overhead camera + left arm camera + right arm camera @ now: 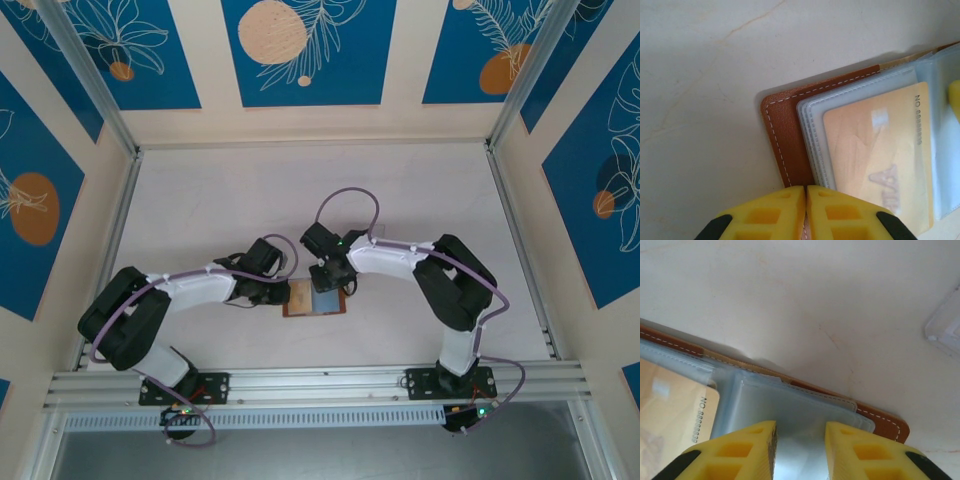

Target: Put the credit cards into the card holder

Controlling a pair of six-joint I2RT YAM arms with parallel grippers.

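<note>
Right now, the brown card holder (315, 300) lies open and flat on the pale table (420, 190), near the front, between the two arms. The left gripper (283, 292) sits at its left side. The right gripper (332, 282) sits over its far right part.

From the left wrist, the left gripper (806, 189) has its yellow fingers (765, 215) pressed together. They are right on the brown edge of the card holder (785, 140), and the white stitching runs into the thin line between them. So it is pinching that edge. Just beside them are the clear sleeves (815, 115), stacked on the brown leather. A tan card (880, 160) is tucked inside a sleeve, with small numbers along one edge.

From the right wrist, the right gripper (800, 427) has its yellow fingers (745, 450) spread apart. A clear sleeve (800, 400) lies flat in the gap between them, and it is not squeezed. The tan card (670, 410) shows at the left. The brown corner of the card holder (887, 422) pokes out at the right. A clear plastic thing (945, 325) rests on the table, well apart from the card holder.
</note>
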